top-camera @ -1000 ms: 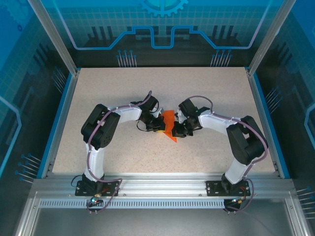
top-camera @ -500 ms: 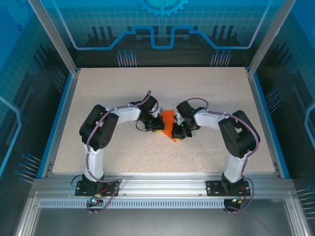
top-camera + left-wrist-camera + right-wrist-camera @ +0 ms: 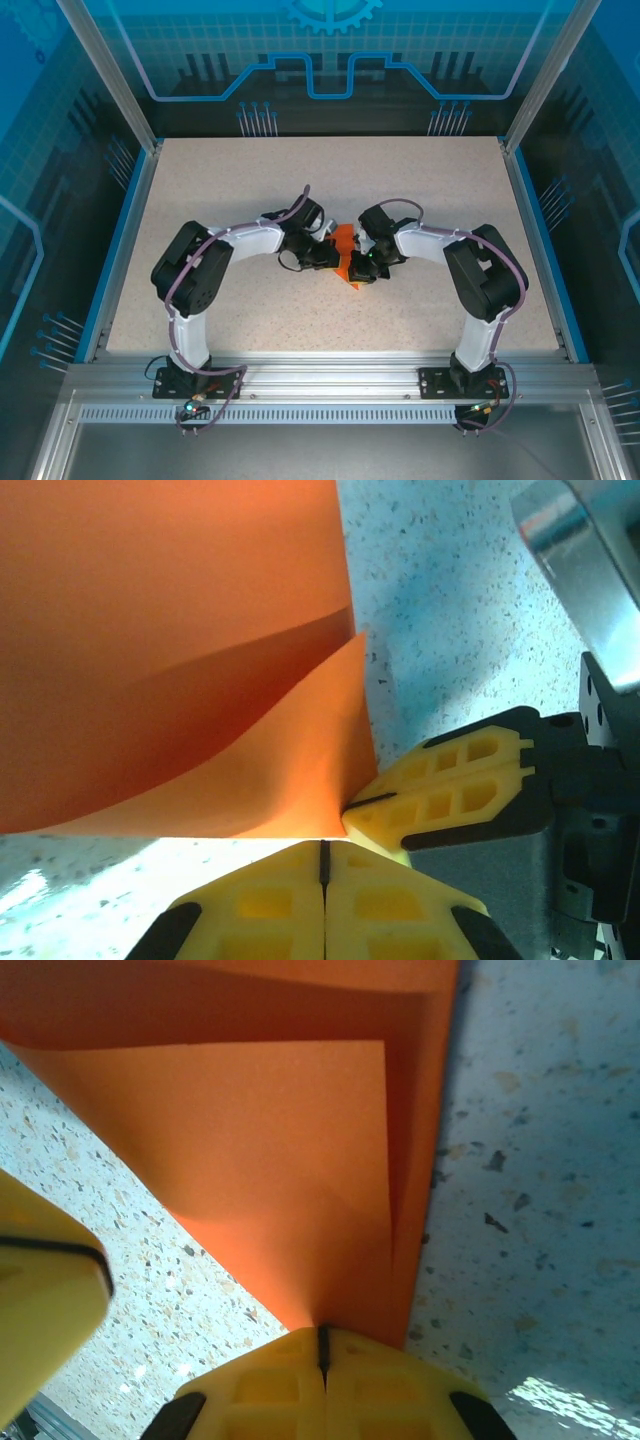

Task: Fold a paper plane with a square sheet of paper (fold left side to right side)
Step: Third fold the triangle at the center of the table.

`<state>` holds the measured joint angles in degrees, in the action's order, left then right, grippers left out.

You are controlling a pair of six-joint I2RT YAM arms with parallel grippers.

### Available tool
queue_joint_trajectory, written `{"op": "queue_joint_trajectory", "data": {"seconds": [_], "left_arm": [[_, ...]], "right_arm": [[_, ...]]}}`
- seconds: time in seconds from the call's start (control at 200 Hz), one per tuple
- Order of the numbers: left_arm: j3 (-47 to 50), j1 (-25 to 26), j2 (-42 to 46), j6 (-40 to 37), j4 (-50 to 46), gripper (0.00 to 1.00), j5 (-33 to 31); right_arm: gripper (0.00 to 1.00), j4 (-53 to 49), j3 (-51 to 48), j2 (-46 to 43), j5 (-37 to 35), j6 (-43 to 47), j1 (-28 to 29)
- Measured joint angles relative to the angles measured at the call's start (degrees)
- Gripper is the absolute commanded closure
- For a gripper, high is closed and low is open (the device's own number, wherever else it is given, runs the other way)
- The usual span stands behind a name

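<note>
- Fold underway: my right fingers [image 3: 265, 1375] are pinching the square sheet of paper [image 3: 280, 1160], left fingers [image 3: 260, 900] clenching at its edge.
- Next, probably: pressing crease flat, edges aligned.

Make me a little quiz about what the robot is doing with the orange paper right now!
1. True or false: the left hand and the right hand are both wide open.
2. What colour is the paper? A) blue B) orange C) white
3. Where does the paper lie on the table?

Key: 1 false, both hands are shut. 2 B. 3 near the middle, between the two hands.
</note>
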<state>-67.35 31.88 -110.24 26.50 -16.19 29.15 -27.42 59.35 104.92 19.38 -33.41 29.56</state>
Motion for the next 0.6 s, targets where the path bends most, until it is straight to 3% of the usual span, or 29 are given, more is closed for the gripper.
{"op": "queue_joint_trajectory", "data": {"seconds": [0.6], "left_arm": [[-0.81,0.68,-3.63,-2.67,0.02,0.98,-1.01]], "right_arm": [[1.0,-0.04,0.0,0.07,-0.04,0.44,0.0]]}}
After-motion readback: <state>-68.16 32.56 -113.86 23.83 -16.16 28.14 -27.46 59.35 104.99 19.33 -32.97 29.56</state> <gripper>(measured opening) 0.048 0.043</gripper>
